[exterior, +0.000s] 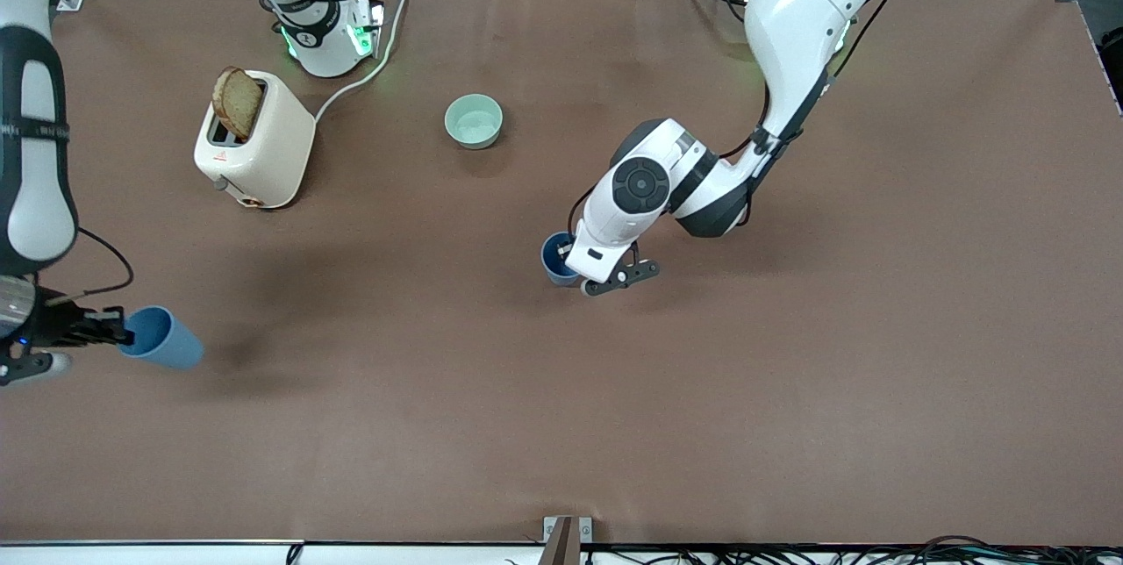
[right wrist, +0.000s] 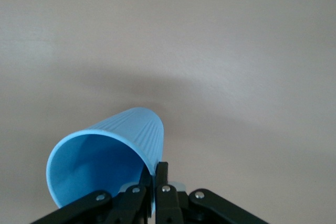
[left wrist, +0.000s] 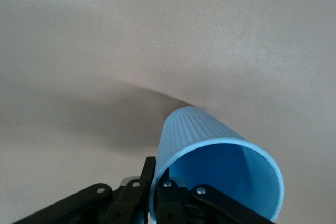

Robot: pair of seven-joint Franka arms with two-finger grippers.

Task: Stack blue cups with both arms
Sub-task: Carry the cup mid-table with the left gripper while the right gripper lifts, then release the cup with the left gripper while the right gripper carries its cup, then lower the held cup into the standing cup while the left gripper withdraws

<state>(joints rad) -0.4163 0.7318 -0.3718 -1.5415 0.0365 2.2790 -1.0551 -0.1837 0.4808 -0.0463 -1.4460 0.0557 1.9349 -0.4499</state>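
Two blue cups show. My left gripper point(exterior: 570, 261) is shut on the rim of one blue cup point(exterior: 553, 254) over the middle of the table. In the left wrist view the gripper point(left wrist: 156, 174) has one finger inside and one outside that cup point(left wrist: 210, 145). My right gripper point(exterior: 121, 335) is shut on the rim of the other blue cup point(exterior: 167, 339) and holds it tilted above the table near the right arm's end. The right wrist view shows the same pinch by the gripper point(right wrist: 156, 174) on its cup point(right wrist: 121, 135).
A cream toaster point(exterior: 263, 153) with a slice of bread point(exterior: 237, 102) in its slot stands near the right arm's base, its white cable point(exterior: 368, 65) running to the base. A pale green bowl point(exterior: 474, 120) sits farther from the front camera than the left gripper's cup.
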